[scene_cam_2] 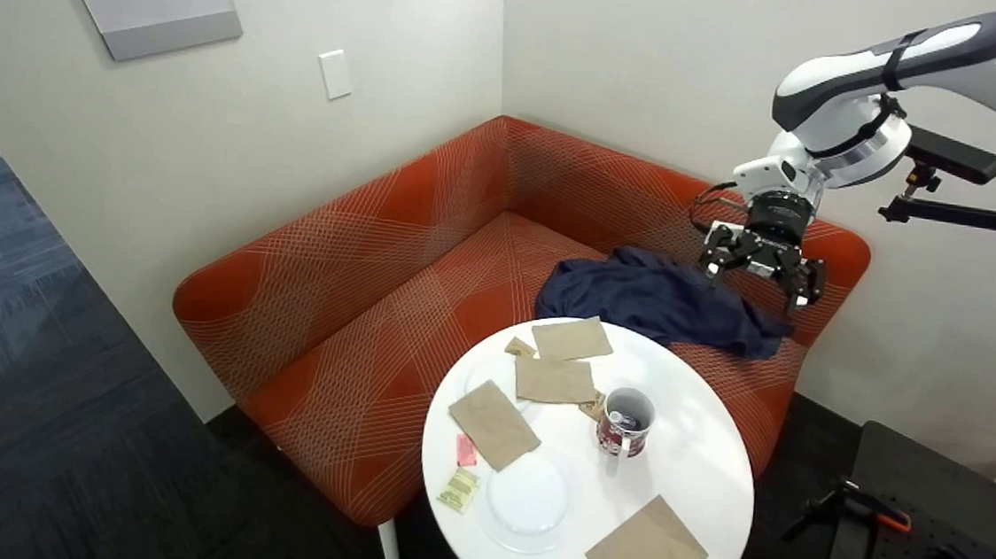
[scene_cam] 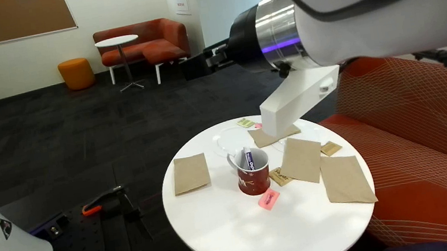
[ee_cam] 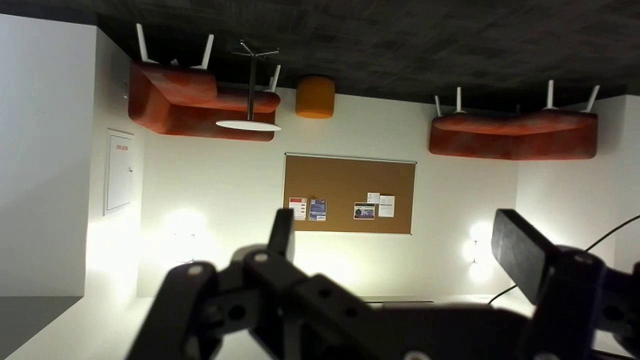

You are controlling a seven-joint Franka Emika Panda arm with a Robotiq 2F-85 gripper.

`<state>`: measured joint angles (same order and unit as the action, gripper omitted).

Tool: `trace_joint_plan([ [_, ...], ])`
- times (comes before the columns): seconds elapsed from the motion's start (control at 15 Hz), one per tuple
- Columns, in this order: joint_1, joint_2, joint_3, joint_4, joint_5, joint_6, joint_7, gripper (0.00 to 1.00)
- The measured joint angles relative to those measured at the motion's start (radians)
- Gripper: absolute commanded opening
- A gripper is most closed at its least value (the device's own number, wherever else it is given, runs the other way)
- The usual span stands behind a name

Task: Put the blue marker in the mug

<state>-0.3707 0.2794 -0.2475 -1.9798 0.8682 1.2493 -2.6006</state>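
The dark red mug (scene_cam: 254, 182) stands upright on the round white table; it also shows in an exterior view (scene_cam_2: 611, 436). The blue marker (scene_cam: 249, 158) is inside the mug, leaning, with its pale end up near the rim. Its lower part is hidden by the mug wall. In an exterior view the marker (scene_cam_2: 618, 420) is small inside the mug. My gripper (ee_cam: 393, 222) is open with nothing between its fingers. It is raised high and well apart from the mug in both exterior views (scene_cam: 197, 65) (scene_cam_2: 757, 284). The wrist view, upside down, shows only the room.
The white table (scene_cam: 237, 231) bears several tan squares (scene_cam: 191, 174), clear plates (scene_cam_2: 527, 493), and small packets such as a pink one (scene_cam: 268, 199). A red sofa (scene_cam_2: 405, 326) with a dark blue cloth (scene_cam_2: 652, 296) stands beside the table. Clamps (scene_cam: 107, 197) sit near the robot base.
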Motion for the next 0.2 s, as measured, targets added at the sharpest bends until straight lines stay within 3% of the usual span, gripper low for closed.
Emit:
trace_joint_plan([
  [0.2, 0.001, -0.006, 0.000, -0.010, -0.002, -0.001, 0.000, 1.00],
])
